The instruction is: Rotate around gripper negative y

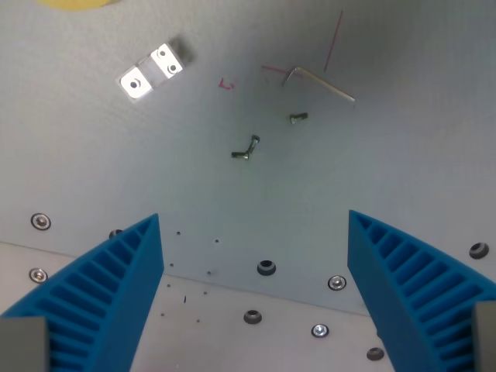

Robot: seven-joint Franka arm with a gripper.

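Where seen from the wrist: gripper (254, 225) spread wide, holding nothing; blue ribbed fingers (116, 287) at lower left and lower right, raised above grey table (403, 163); silver angle bracket (153, 71) at upper left; hex key (319, 80) at upper right beside red pen marks (333, 43); three small screws (246, 149) near centre, between and beyond the fingertips; yellow object (77, 3) cut off at top edge; bolt holes (266, 268) along plate seam below.
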